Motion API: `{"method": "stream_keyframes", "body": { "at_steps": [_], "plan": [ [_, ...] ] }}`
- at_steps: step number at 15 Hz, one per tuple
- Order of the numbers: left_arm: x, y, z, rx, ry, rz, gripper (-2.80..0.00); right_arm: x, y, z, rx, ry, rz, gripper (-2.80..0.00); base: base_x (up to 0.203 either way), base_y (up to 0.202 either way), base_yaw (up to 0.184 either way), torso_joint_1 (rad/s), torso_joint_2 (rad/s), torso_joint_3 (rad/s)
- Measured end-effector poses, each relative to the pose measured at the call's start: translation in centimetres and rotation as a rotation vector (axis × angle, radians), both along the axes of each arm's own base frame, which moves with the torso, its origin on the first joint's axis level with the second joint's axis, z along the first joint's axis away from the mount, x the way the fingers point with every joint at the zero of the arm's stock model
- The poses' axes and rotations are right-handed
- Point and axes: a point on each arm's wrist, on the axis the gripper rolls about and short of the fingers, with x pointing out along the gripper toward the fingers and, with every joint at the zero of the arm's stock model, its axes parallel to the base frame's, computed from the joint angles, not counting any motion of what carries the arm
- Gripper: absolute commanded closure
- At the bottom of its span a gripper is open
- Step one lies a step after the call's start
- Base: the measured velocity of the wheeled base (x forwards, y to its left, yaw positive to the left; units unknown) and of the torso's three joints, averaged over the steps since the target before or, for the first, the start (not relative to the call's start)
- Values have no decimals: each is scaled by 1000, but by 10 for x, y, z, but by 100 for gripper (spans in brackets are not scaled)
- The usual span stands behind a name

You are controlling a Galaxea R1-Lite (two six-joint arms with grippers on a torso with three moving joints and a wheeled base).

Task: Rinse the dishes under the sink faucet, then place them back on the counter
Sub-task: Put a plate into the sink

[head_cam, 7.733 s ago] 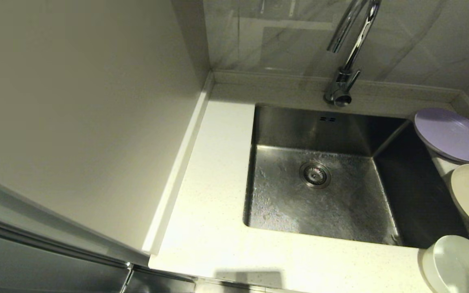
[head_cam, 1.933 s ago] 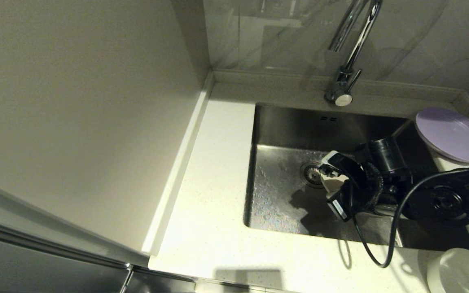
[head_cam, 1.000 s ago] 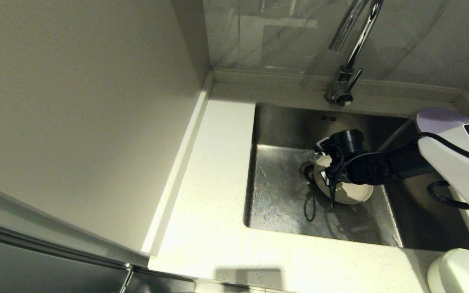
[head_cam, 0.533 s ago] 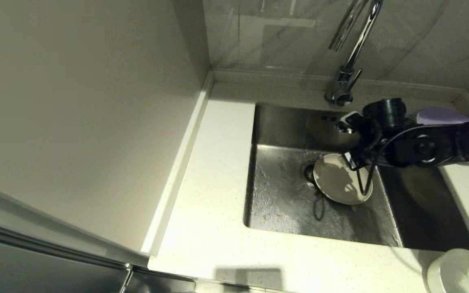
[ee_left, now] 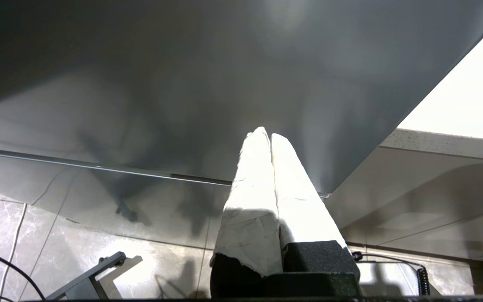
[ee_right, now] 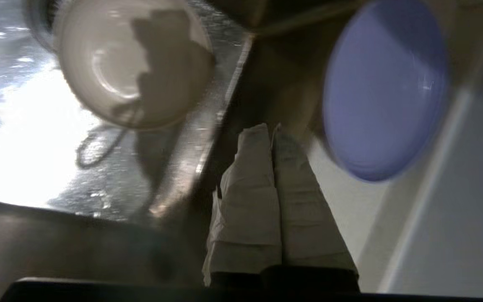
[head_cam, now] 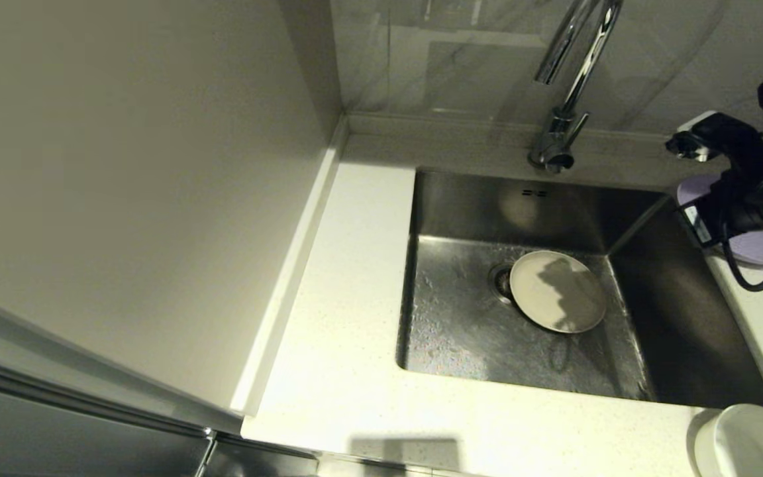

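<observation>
The cream-beige plate [head_cam: 557, 291] lies flat on the floor of the sink [head_cam: 461, 331], just right of the drain, and shows too in the right wrist view [ee_right: 134, 63]. The lilac-purple plate [ee_right: 386, 88] sits on the counter [head_cam: 348, 298] at the back right, partly hidden by my right arm [head_cam: 752, 192]. My right gripper [ee_right: 271, 128] hangs shut and empty above the sink's right rim, beside that plate. The white bowl [head_cam: 749, 440] stands at the front right corner. The chrome faucet [head_cam: 567, 73] rises behind the basin. My left gripper [ee_left: 265, 133] is shut and parked in front of the dark panel left of the counter.
A tall pale wall panel [head_cam: 123, 199] closes off the left side of the counter. A low raised edge [head_cam: 461, 129] and marbled wall tiles run behind the sink. The right arm's black cable [head_cam: 762, 278] loops over the counter strip right of the basin.
The cream-beige plate went from the right counter into the sink in my right gripper and was let go. The right arm has since risen and swung back right over the lilac-purple plate.
</observation>
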Motion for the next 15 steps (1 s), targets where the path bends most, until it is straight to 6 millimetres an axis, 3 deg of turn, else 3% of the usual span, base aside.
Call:
{"method": "stream_keyframes", "body": {
  "at_steps": [4,5,10,15],
  "plan": [
    [0,0,0,0,0,0,0,6,-15,10,-8,-21,-45,0,0,0,0,0,0,0],
    [0,0,0,0,0,-1,0,12,-17,14,-7,-26,-53,-280,0,0,0,0,0,0],
    [0,0,0,0,0,0,0,60,-25,19,-39,-27,-53,-280,0,0,0,0,0,0],
    [0,0,0,0,0,0,0,107,-34,-6,-79,15,-75,-280,0,0,0,0,0,0]
  ]
}}
